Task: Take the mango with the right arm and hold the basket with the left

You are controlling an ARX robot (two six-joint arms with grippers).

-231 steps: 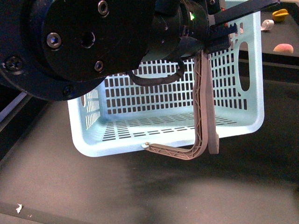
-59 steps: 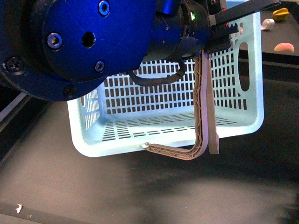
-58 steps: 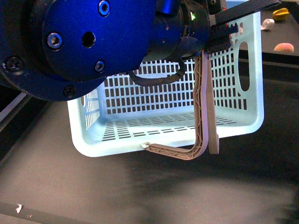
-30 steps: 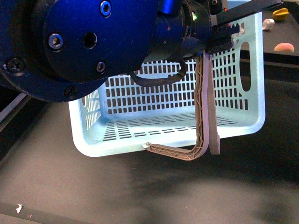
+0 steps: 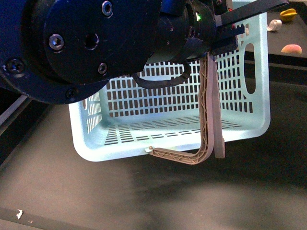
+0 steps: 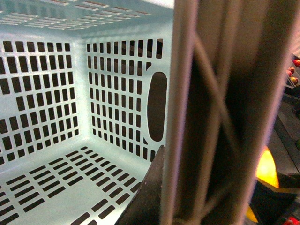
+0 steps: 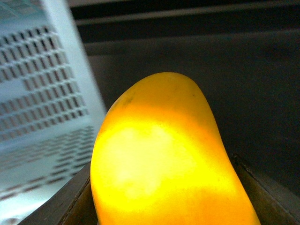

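Observation:
The light blue slotted basket [image 5: 240, 110] hangs tilted above the dark table, its opening facing me. My left gripper [image 5: 224, 37] is shut on the basket's grey-brown lattice handle [image 5: 211, 110] near the top rim. In the left wrist view that handle [image 6: 211, 112] fills the foreground beside a black finger [image 6: 145, 201], and a sliver of the mango [image 6: 267, 168] shows past it. The mango [image 7: 154, 140], smooth yellow shading to orange, fills the right wrist view. My right gripper [image 7: 161, 171] is shut on it, dark fingers [image 7: 70, 201] on both sides, with the basket wall [image 7: 42, 93] close by.
The bulky blue-black left arm housing [image 5: 81, 48] blocks the upper left of the front view. On the table at the far right lie a yellow fruit [image 5: 288, 15], a white object [image 5: 274, 25] and a round orange-pink fruit [image 5: 290, 49]. Dark tabletop [image 5: 168, 196] spreads below the basket.
The basket and left arm have barely shifted, only a slight wobble. The arm housing's bright blue sheen has turned dark again.

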